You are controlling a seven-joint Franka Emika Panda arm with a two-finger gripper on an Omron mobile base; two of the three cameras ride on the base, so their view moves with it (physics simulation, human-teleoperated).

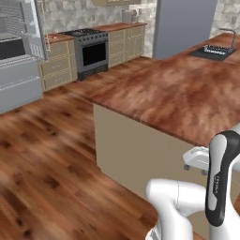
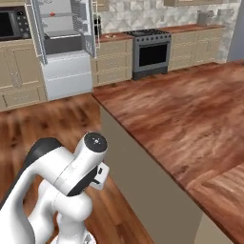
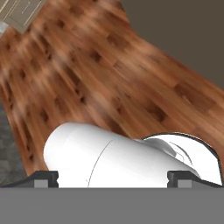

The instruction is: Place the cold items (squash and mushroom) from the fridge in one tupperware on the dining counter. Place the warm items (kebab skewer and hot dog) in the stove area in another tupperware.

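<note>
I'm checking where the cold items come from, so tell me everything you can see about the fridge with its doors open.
The white and grey fridge stands against the far wall between tan cabinets, left of the black stove. Its upper doors are swung open, showing pale door bins and a lit white interior with shelves; something small and reddish sits on an upper shelf, too small to identify. Below is a closed grey drawer front. It rests on the wooden floor.
</note>
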